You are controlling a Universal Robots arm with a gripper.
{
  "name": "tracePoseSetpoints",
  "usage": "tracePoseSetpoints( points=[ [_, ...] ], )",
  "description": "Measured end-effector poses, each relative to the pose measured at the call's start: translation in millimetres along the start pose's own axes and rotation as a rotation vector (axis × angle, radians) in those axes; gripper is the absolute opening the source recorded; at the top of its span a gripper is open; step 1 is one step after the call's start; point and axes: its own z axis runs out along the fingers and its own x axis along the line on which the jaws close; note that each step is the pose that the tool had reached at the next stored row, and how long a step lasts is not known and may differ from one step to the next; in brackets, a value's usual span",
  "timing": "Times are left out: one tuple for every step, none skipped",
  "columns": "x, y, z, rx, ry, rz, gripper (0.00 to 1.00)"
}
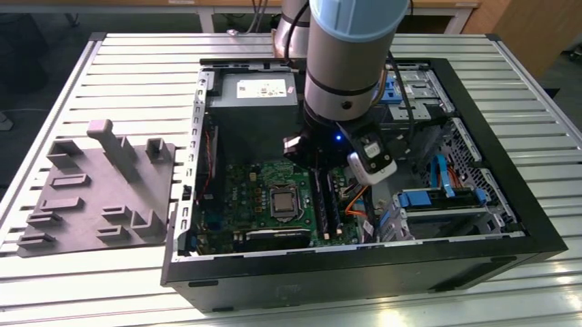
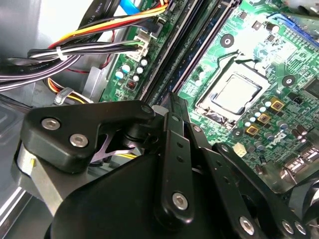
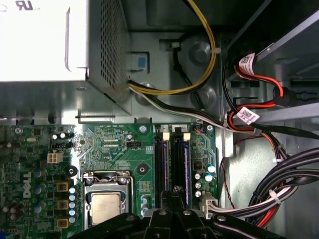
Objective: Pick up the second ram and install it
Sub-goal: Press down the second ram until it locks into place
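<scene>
**Hand down over the memory slots**

The arm (image 1: 341, 61) reaches into the open computer case (image 1: 509, 204) on the slatted surface (image 1: 136, 61). Its hand (image 3: 175, 195) sits low over the black slots (image 3: 172, 164) beside the processor (image 3: 105, 207) on the green motherboard (image 3: 114, 144), fingers (image 2: 175, 124) drawn narrow. The second ram (image 3: 186, 167) stands seated in a slot there; whether the fingers touch it, I cannot tell.

Slatted surface (image 1: 136, 54) with two things on it

The surface is pale metal, ribbed in long slats that run from the exterior view's left to its right. An open black case (image 1: 509, 225) lies on it, on its side, taking up the middle and the exterior view's right. Just beside the case, on the exterior view's left, lies a grey foam tray (image 1: 100, 197) with cut-out pockets and raised blocks.
</scene>
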Motion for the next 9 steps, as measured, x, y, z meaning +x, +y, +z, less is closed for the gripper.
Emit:
tracePoseSetpoints(
  points=[
    [0.0,-0.3,0.0,0.0000,0.0000,0.000,0.11],
    [0.0,-0.6,0.0,0.0000,0.0000,0.000,0.11],
    [0.0,-0.8,-0.1,0.0000,0.0000,0.000,0.11],
    [0.0,-1.1,-0.1,0.0000,0.0000,0.000,0.11],
    [-0.1,-1.3,-0.1,0.0000,0.0000,0.000,0.11],
    [-0.1,-1.6,-0.1,0.0000,0.0000,0.000,0.11],
    [-0.1,-1.8,-0.1,0.0000,0.0000,0.000,0.11],
    [-0.1,-2.1,-0.1,0.0000,0.0000,0.000,0.11],
    [-0.1,-2.4,-0.2,0.0000,0.0000,0.000,0.11]
  ],
)
